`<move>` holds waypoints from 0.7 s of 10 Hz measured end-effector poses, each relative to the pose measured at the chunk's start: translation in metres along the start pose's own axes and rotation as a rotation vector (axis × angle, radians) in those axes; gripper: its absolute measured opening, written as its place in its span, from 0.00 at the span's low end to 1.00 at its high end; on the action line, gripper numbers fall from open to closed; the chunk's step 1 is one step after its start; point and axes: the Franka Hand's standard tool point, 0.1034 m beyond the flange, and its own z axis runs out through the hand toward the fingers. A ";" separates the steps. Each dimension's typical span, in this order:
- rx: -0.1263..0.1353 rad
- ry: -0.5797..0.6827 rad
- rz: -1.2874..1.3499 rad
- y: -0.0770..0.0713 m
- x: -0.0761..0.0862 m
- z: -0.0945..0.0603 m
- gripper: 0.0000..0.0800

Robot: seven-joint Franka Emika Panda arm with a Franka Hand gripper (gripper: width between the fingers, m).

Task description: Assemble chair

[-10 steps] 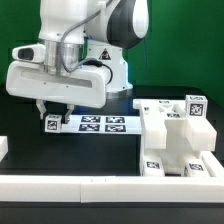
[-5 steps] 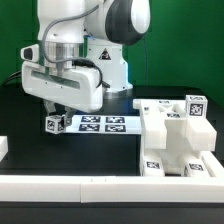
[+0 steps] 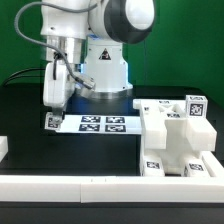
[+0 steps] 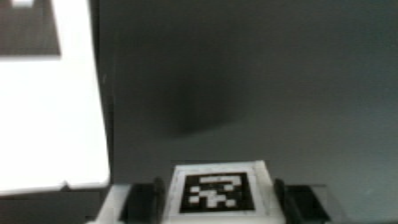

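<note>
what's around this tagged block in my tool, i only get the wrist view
Observer: The other chair parts are stacked at the exterior view's right, well apart from the tool.
Operator: where's the block relative to the marker board
Observer: The tagged block is at the marker board end on the exterior view's left.
Operator: anything behind it
Observer: The white robot base rises just beyond the board.
</note>
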 end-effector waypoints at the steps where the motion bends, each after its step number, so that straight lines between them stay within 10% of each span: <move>1: 0.010 0.005 0.033 -0.002 -0.006 -0.001 0.36; 7: 0.019 0.050 -0.005 0.000 -0.028 0.006 0.36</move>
